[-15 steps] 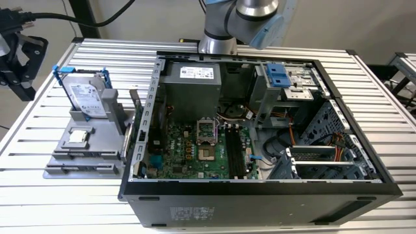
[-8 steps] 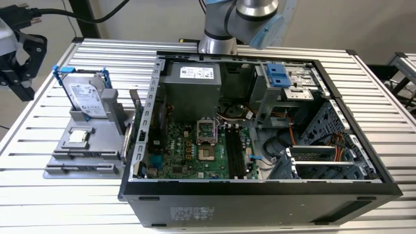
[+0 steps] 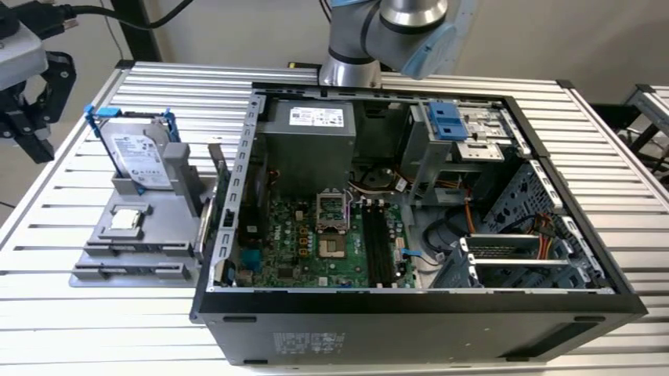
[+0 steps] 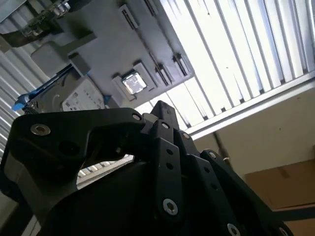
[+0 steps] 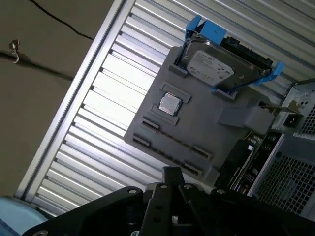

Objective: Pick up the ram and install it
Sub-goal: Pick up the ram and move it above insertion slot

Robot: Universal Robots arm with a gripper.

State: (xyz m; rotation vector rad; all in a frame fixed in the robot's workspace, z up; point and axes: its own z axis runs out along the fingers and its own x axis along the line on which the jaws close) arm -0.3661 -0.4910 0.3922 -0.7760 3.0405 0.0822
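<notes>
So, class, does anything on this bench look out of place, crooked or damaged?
Nothing stands out. The hard drive stands upright in the grey holder, the chip lies flat in its recess, and an expansion card stands on edge beside the open computer case.

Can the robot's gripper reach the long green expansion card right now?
Probably yes, from above. The thin green expansion card stands on edge beside the grey plastic holder, top edge uncovered. The black gripper hangs to the exterior view's left. The black computer case close beside the card leaves little room.
</notes>
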